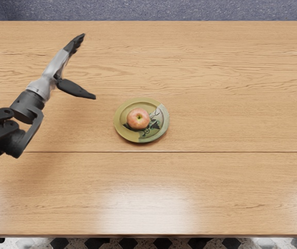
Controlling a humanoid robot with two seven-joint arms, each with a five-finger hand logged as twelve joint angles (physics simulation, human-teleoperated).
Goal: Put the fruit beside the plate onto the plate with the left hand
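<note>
Head view of the worktop [231,176]. The apple [138,118] rests on the plate [130,136], near its middle and a little toward the left rim, sitting inside the rim so it has no room to roll off. No other fruit shows beside the plate, so the placing appears done. The left robot hand [60,65] hangs above the wood up and to the left, well apart from the plate. Its fingers are straight and point away toward the far edge, its thumb juts out to the side, and it holds nothing. This spread, empty pose suits a hand that has nothing left to carry and keeps clear of the dish, so that no finger can nudge the fruit. The right arm is out of view.
</note>
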